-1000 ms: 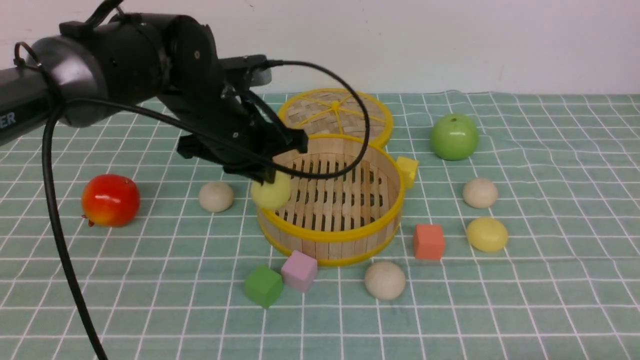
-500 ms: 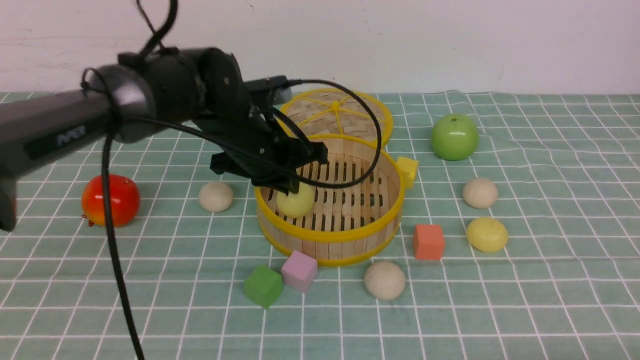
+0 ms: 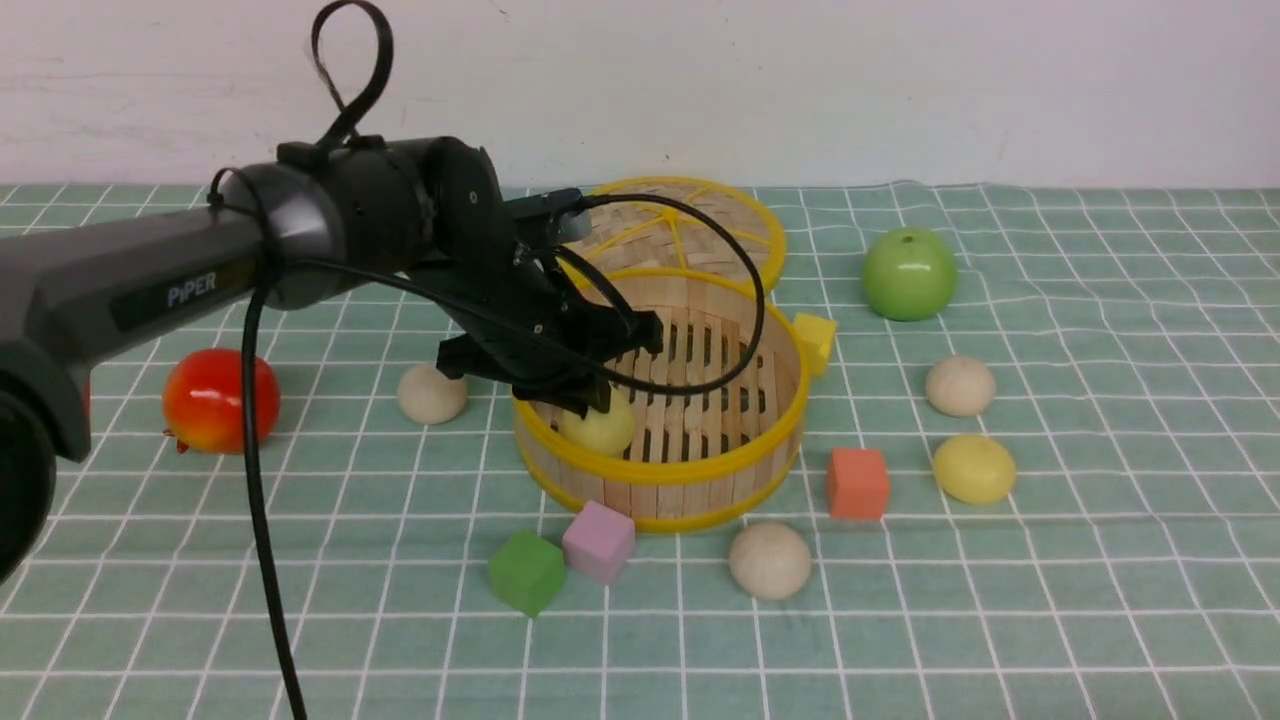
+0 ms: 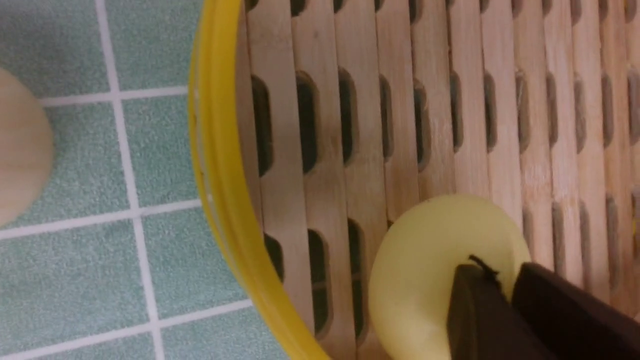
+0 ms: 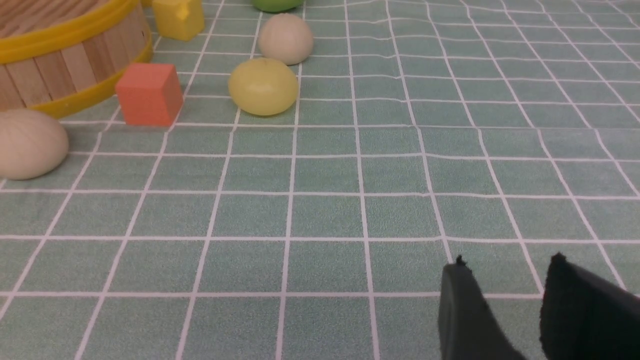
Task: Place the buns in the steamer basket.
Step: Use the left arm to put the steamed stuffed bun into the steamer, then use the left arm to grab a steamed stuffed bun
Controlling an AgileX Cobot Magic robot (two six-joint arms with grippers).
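Front view, checked green cloth (image 3: 1100, 600): black left gripper (image 3: 592, 398) reaching down inside the steamer basket (image 3: 660, 470), fingertips on a pale yellow bun (image 3: 605, 428) just inside the near-left rim, low by the slatted floor. Left wrist view, close up: two dark fingers (image 4: 470, 310) side by side against the top of that bun, only a thin slit between them. Pinched or let go? Cannot tell from either picture.

Outside the basket, four more on the cloth: left beige bun (image 3: 432, 393) between the basket and the red apple (image 3: 215, 400); front beige bun (image 3: 770, 561) just before the basket's near rim; right beige bun (image 3: 960, 386) and, nearer the camera, second yellow bun (image 3: 974, 468) well off to the right, close together but apart. Woven lid (image 3: 690, 225) lying flat behind the basket, its near edge hidden by the basket's far rim. Green apple (image 3: 908, 273) at the back right. Yellow cube (image 3: 815, 340) touching or just beside the basket's right wall, orange cube (image 3: 858, 483) near its front right, pink cube (image 3: 598, 541) at its front foot with green cube (image 3: 527, 572) against it.

Right wrist view: right gripper (image 5: 505, 272) low over the cloth, jaws parted, nothing between them, well apart from the basket and the nearest buns.
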